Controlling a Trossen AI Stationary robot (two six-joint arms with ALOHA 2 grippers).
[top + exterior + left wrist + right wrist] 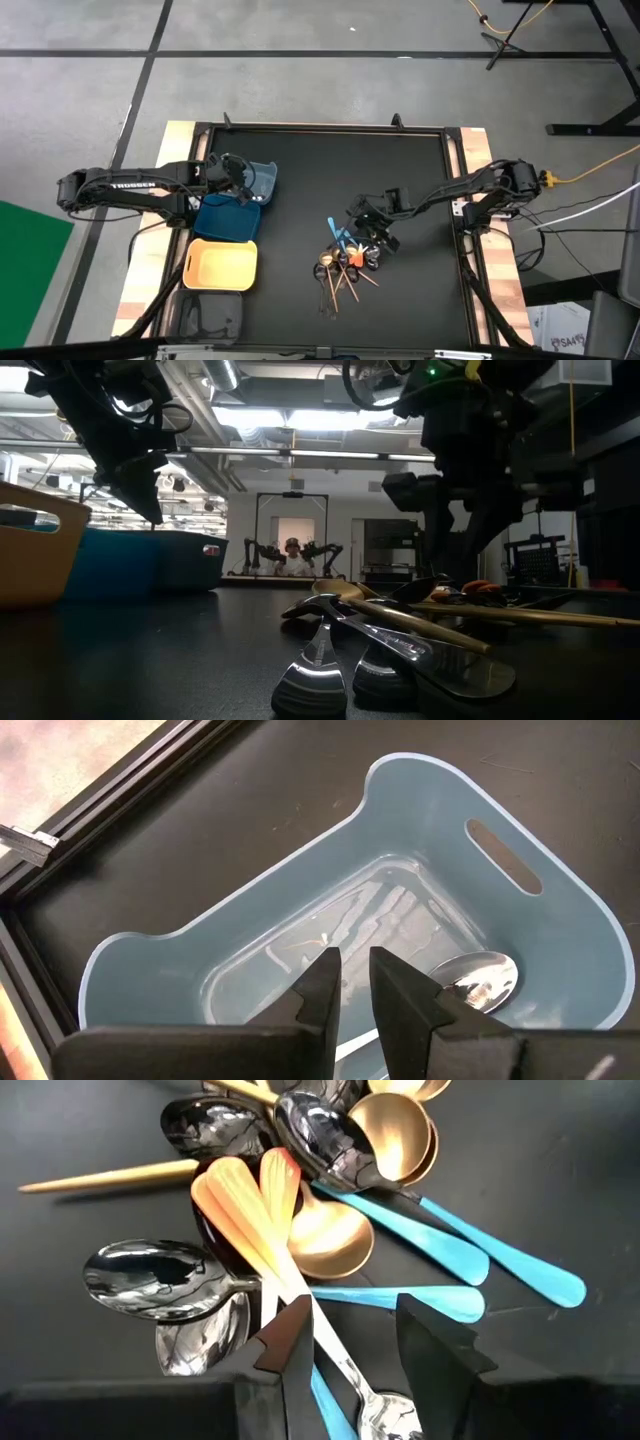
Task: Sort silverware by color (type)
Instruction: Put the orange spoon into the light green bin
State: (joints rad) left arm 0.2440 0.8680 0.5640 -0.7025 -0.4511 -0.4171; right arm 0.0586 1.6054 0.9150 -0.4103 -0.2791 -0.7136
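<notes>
Where black tabletop (300,180) bare: silverware (347,262) clustered.

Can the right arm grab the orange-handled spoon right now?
Probably yes. The right end effector is open right over the orange-handled spoon, one finger on each side of its stem. That spoon lies on top of the pile, so nothing covers it.

I see left gripper (243,186) over the light-blue bin (262,179), frame left | right gripper (372,232) above my silverware pile (347,262), centre-right | yellow bin (221,264) lower left on counter (310,170)
</notes>
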